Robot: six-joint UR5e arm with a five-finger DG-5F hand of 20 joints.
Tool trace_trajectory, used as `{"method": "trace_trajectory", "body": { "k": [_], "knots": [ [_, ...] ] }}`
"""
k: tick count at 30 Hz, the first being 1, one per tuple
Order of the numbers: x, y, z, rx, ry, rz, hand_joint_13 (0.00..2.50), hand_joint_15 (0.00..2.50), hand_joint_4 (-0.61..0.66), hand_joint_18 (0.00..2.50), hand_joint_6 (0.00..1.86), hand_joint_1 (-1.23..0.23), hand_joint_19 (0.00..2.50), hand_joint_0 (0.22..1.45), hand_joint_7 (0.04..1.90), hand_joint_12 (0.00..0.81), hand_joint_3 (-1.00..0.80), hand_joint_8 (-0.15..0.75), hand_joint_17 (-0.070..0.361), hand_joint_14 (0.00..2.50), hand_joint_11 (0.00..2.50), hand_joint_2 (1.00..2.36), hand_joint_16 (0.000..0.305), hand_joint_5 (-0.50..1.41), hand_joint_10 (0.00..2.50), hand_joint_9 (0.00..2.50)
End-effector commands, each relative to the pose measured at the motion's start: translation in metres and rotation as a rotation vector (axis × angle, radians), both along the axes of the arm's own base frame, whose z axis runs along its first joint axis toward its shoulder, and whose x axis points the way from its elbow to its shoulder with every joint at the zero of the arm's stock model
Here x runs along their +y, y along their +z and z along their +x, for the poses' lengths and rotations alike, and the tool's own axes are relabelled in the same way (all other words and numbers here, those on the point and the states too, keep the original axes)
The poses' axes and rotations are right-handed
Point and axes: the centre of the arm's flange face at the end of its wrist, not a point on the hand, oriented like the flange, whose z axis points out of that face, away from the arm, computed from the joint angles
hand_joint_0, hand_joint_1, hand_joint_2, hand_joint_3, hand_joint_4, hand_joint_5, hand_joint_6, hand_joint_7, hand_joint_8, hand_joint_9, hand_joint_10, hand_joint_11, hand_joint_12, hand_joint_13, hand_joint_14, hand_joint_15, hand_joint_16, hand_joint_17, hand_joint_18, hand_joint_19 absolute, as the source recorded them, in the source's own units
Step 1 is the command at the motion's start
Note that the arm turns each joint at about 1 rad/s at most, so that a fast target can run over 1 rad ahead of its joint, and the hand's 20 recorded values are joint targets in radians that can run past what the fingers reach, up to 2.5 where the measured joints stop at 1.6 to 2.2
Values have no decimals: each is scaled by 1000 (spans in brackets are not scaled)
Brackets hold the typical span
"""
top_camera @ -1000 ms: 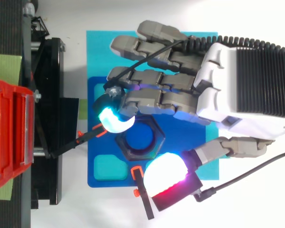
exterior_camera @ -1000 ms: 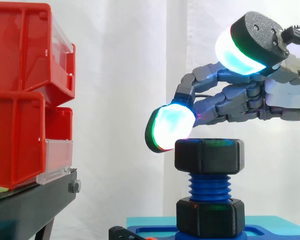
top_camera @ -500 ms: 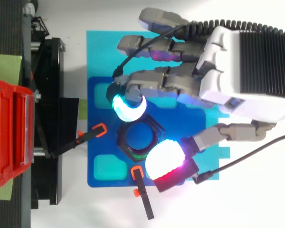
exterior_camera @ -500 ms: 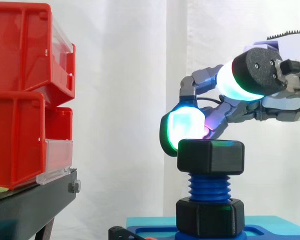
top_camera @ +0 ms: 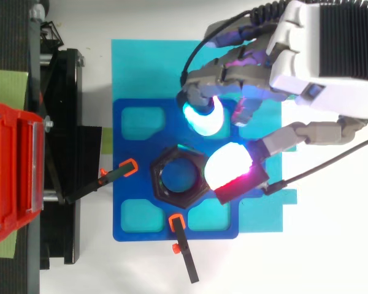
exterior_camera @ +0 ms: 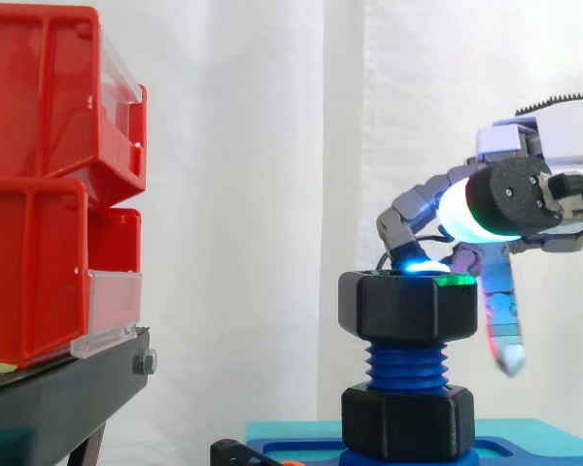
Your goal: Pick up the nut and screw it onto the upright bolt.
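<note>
Bins (exterior_camera: pixel 39 194) of red plastic are sitting stacked at the left on a black stand (exterior_camera: pixel 58 398), in front of the white curtain. Just to their right in the top view, a dark blue plate (top_camera: pixel 135 220) is lying on a cyan mat (top_camera: pixel 135 67), and two black clamps with orange tips (top_camera: pixel 126 168) are reaching in toward its middle. At the plate's centre the blue bolt (exterior_camera: pixel 406 364) is standing upright. The black nut (exterior_camera: pixel 408 306) is sitting on the bolt's top, with bare threads showing between it and a second black hex piece (exterior_camera: pixel 406 422) at the bolt's foot. The hand (top_camera: pixel 322 49) is coming in from the right, above and to the right of the nut. Its fingers are curling inward but are not clamping the nut. One cyan-glowing fingertip (top_camera: pixel 202 119) is hanging over the plate just beyond the nut's far edge. The white and red thumb pad (top_camera: pixel 229 166) is hovering close against the nut's right side, slightly higher than its top face.
</note>
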Motion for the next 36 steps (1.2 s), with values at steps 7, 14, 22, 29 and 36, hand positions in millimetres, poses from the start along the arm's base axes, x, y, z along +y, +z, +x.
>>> {"method": "trace_trajectory", "body": {
  "k": [7, 14, 22, 29, 36],
  "knots": [
    [-14, 42, -15, -39, -12, 5, 1012, 0, 128, 683, 503, -290, 22, 494, 1175, 212, -500, 203, 39, 0, 196, 1000, 17, 93, 6, 1692],
    [-25, 100, -35, -109, -11, 1, 778, 6, 134, 476, 506, -260, 76, 483, 1106, 283, -500, 248, 63, 0, 191, 1000, 28, -15, 5, 1408],
    [-19, 105, -19, -146, 4, -43, 523, 0, 188, 219, 502, -258, 63, 469, 751, 318, -500, 242, 82, 0, 0, 1000, 36, -89, 0, 968],
    [-9, 80, -1, -163, 12, -32, 233, 0, 164, 0, 501, -200, 0, 457, 636, 329, -500, 221, 88, 0, 0, 1000, 39, -125, 0, 614],
    [7, 45, 14, -135, 36, -12, 110, 0, 139, 0, 501, -166, 0, 450, 613, 343, -500, 210, 95, 0, 0, 1000, 42, -139, 0, 435]
  ]
}}
